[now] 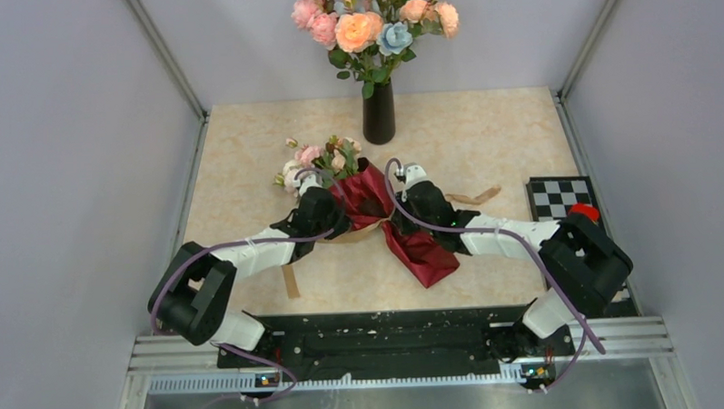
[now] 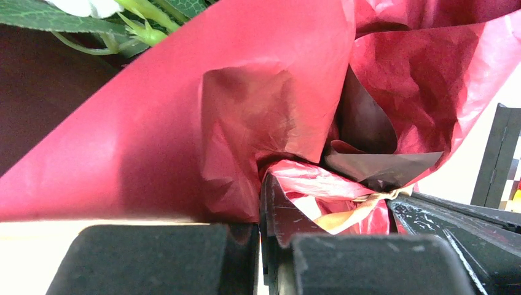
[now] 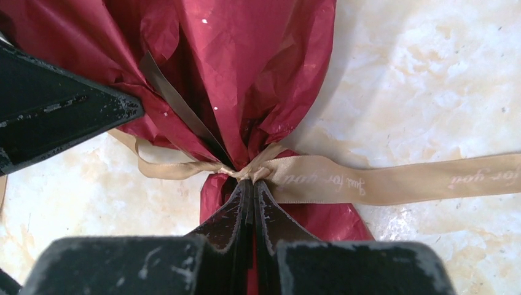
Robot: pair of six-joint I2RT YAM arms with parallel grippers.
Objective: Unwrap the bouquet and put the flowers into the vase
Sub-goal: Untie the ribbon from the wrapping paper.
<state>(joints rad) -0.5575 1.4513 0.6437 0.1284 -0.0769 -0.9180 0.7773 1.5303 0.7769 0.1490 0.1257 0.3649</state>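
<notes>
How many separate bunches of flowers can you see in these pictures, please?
2. Large peach, pink and blue blooms stand in the slim black vase at the back; small pale roses sit in the dark red paper bouquet lying in front of it. Stems inside the paper are hidden.
</notes>
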